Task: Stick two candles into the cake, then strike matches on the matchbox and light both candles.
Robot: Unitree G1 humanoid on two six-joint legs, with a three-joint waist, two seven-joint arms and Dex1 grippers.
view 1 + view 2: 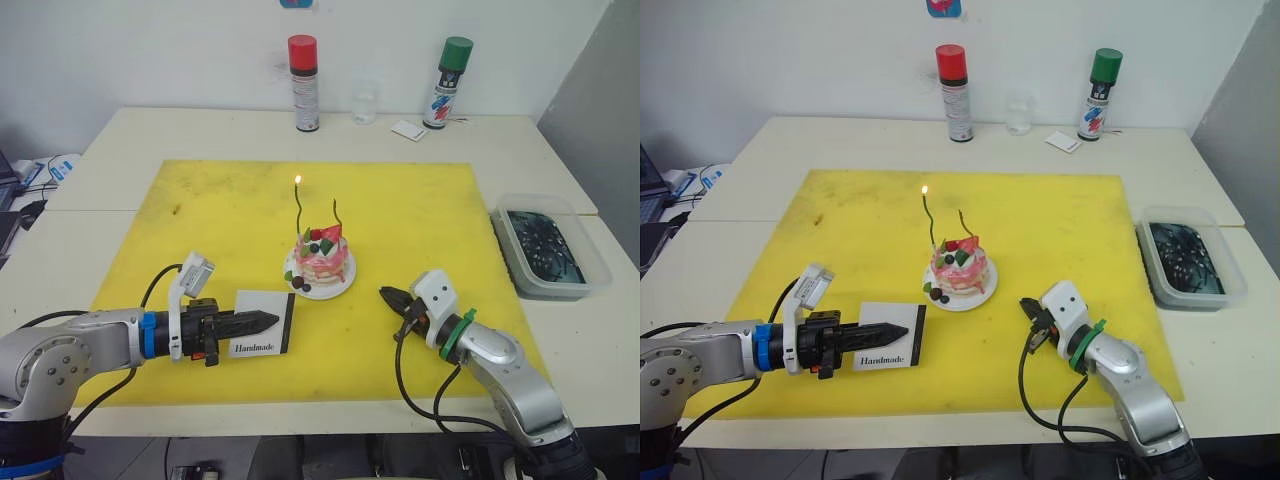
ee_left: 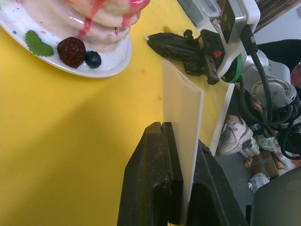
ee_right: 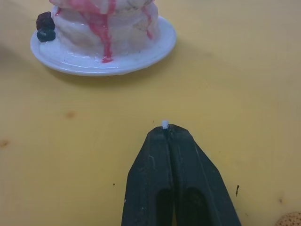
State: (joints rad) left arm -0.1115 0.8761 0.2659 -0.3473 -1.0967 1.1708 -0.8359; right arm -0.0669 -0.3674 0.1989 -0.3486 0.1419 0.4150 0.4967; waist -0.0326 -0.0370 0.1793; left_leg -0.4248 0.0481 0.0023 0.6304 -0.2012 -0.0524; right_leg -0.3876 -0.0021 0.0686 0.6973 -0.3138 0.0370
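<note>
Left eye view shows the yellow mat (image 1: 420, 215) with the cake (image 1: 322, 262) in its middle. 2 wavy candles (image 1: 299, 212) stand in it; 1 burns. The left gripper (image 1: 268, 321) pinches the matchbox (image 1: 262, 322) on edge, so striking is easy. The right gripper (image 3: 165, 126) is pressed together on a tiny white match tip, pointing at the cake.

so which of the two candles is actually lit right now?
The taller candle, on the cake's side toward the robot's left, carries a small flame at its tip. The shorter candle beside it, toward the robot's right, shows no flame.
</note>
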